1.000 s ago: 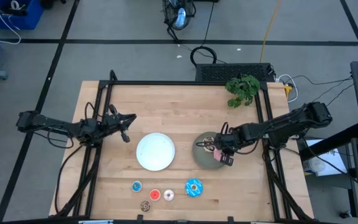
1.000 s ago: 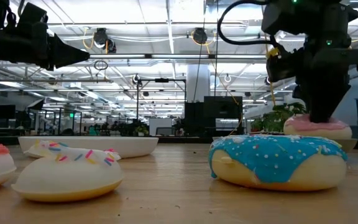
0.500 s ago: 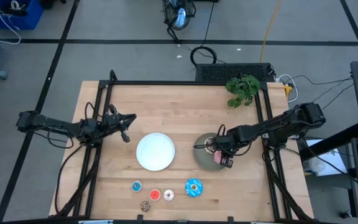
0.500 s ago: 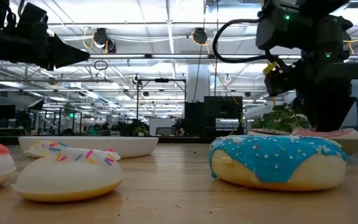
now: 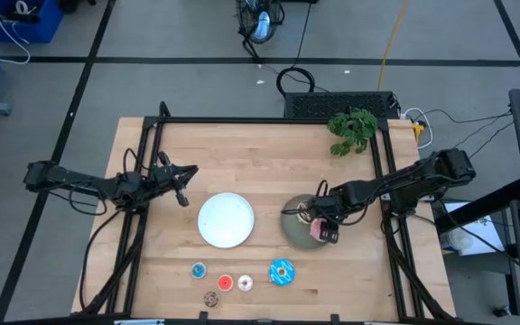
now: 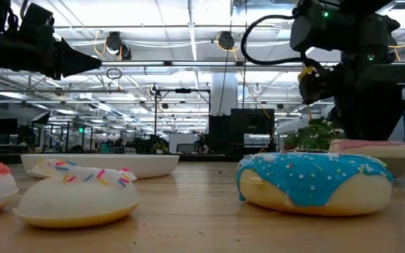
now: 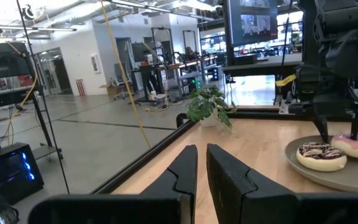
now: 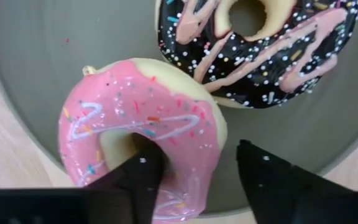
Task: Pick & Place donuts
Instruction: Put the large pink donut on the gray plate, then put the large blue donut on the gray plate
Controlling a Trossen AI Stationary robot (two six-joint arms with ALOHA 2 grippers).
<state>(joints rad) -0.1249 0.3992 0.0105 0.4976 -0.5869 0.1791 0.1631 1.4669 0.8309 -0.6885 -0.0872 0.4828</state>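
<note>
Resting now on the grey plate (image 8: 36, 74) beside the brown donut (image 8: 260, 46), the pink donut (image 8: 145, 124) looks delivered, right claw (image 8: 194, 177) spread open astride it.

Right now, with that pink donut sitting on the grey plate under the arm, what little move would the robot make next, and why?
Probably lift straight up and clear. The pink-iced donut already lies on the grey plate beside the brown drizzled donut, and the right gripper is open, one finger in the donut's hole and one outside its rim. The blue-iced donut sits on the table, likely the next pick.
</note>
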